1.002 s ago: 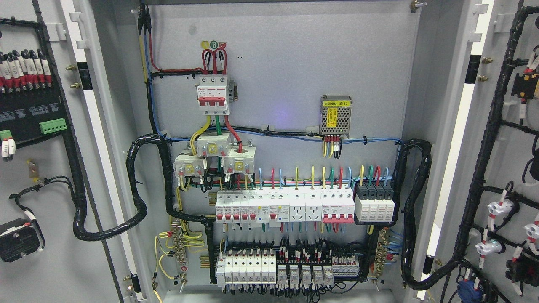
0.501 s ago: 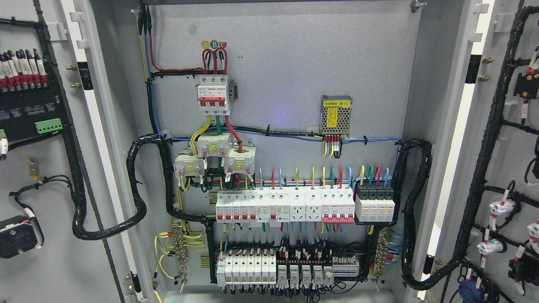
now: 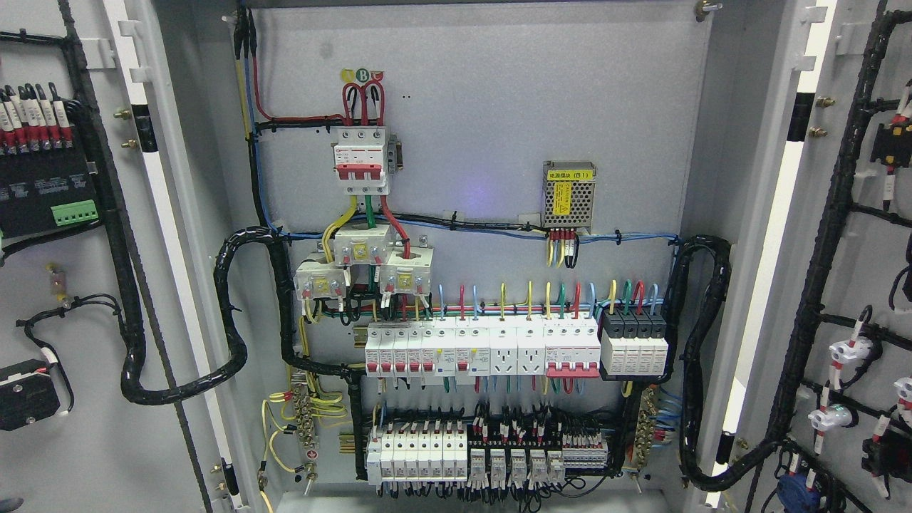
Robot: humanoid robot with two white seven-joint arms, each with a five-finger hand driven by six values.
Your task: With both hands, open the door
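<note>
The cabinet's left door point(image 3: 78, 456) stands swung open at the left, its inner face carrying a black module point(image 3: 46, 192) and a thick black cable loom point(image 3: 132, 356). The right door point(image 3: 866, 235) is swung open at the right, with wiring and white lamp holders point(image 3: 844, 353) on its inner face. Between them the grey back panel point(image 3: 499, 107) is fully exposed. My right hand doesn't show. A small dark grey sliver point(image 3: 8, 503) of my left hand sits at the bottom left corner.
Inside are a red-handled main breaker point(image 3: 361, 160), a row of white breakers point(image 3: 484, 349), a meshed power supply point(image 3: 568, 194) and lower terminal blocks point(image 3: 484, 456). Black looms point(image 3: 702, 356) run from the panel to each door.
The left door has swung a little further left, its module and parts sliding toward the edge. The right door's parts have shifted slightly right. The dark sliver is new at the bottom left corner.
</note>
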